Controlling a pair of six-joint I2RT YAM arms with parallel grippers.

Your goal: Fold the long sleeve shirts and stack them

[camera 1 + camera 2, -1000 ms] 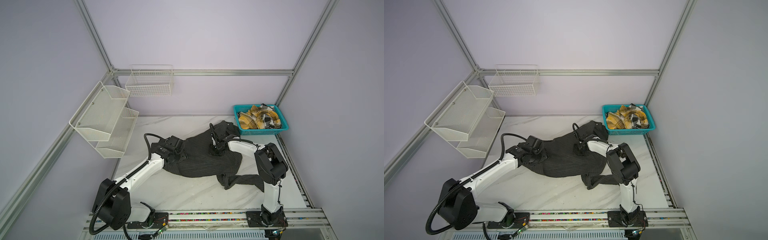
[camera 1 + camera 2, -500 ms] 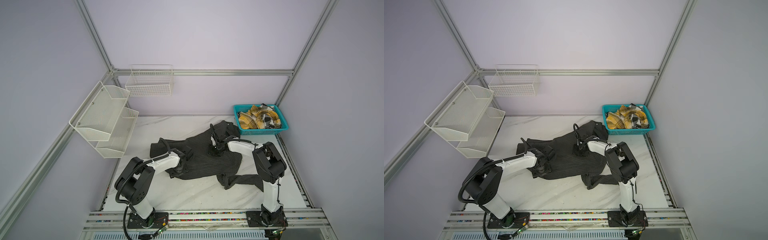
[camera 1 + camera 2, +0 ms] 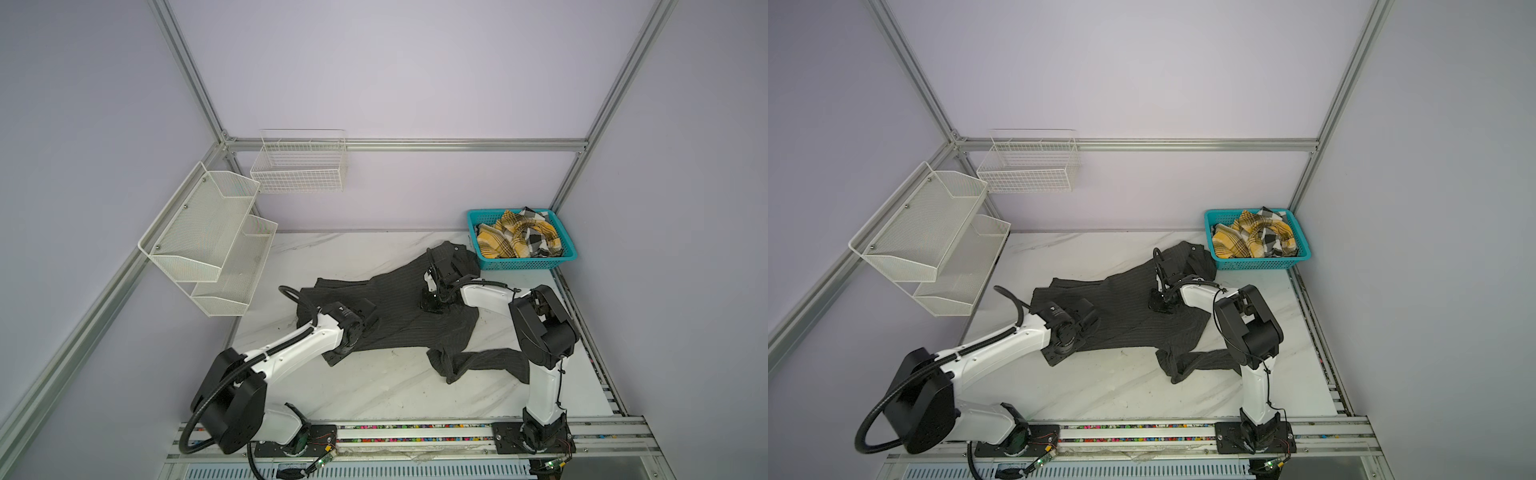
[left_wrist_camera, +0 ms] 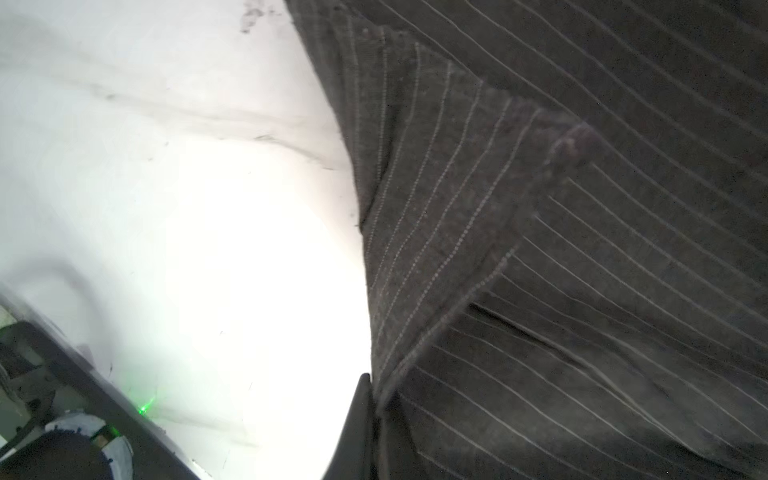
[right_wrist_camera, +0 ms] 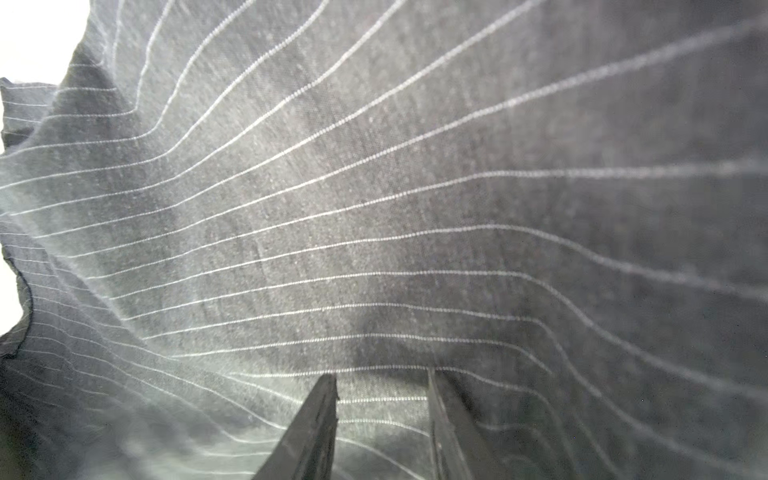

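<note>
While pinstriped shirt [image 3: 399,307] lies outside, plaid shirt [image 3: 515,239] in teal basket [image 3: 528,263]

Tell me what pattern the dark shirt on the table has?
Thin pale pinstripes on the charcoal shirt, clearest in the right wrist view.

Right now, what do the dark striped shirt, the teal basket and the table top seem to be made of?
Dark striped shirt: woven cloth, matte; fine weave and soft folds show.
Teal basket: probably moulded plastic, lattice walls.
Table top: smooth, white with grey veins; stone or laminate, unclear.
</note>
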